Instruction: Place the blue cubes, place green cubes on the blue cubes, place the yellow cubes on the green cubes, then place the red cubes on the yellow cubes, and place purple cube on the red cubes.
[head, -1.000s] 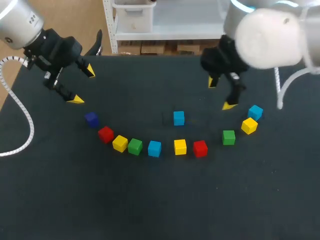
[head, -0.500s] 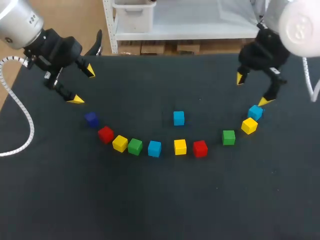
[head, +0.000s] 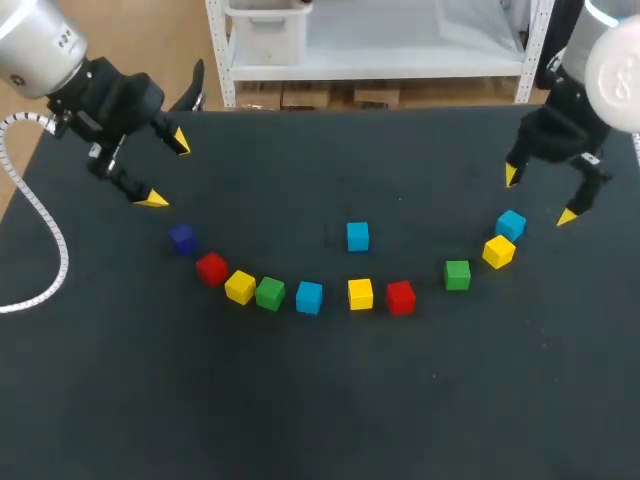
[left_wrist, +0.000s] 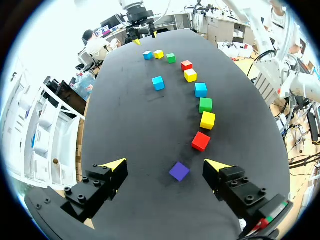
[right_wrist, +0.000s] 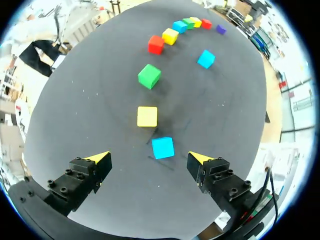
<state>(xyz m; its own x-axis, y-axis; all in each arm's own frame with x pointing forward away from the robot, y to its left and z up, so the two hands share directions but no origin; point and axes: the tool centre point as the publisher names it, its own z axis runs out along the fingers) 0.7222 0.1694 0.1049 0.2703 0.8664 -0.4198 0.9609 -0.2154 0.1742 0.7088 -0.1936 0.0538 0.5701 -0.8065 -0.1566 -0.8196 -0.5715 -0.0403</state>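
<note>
Cubes lie in an arc on the black table (head: 320, 400): purple cube (head: 182, 237), red (head: 211, 268), yellow (head: 240, 287), green (head: 269, 293), blue (head: 309, 297), yellow (head: 360, 293), red (head: 400, 297), green (head: 457, 274), yellow (head: 498, 251), blue (head: 511, 224). One more blue cube (head: 357, 236) sits alone behind the arc. My left gripper (head: 165, 170) hangs open at the back left, above and behind the purple cube (left_wrist: 179, 171). My right gripper (head: 540, 196) is open just above the arc's right end, with the blue cube (right_wrist: 163, 147) ahead of its fingers.
The table's back edge runs close behind both grippers. A white cable (head: 45, 230) loops from my left arm along the table's left side.
My right arm has swung from the table's middle back to the right, ending over the blue cube at the arc's right end. The left arm and all cubes stayed put.
</note>
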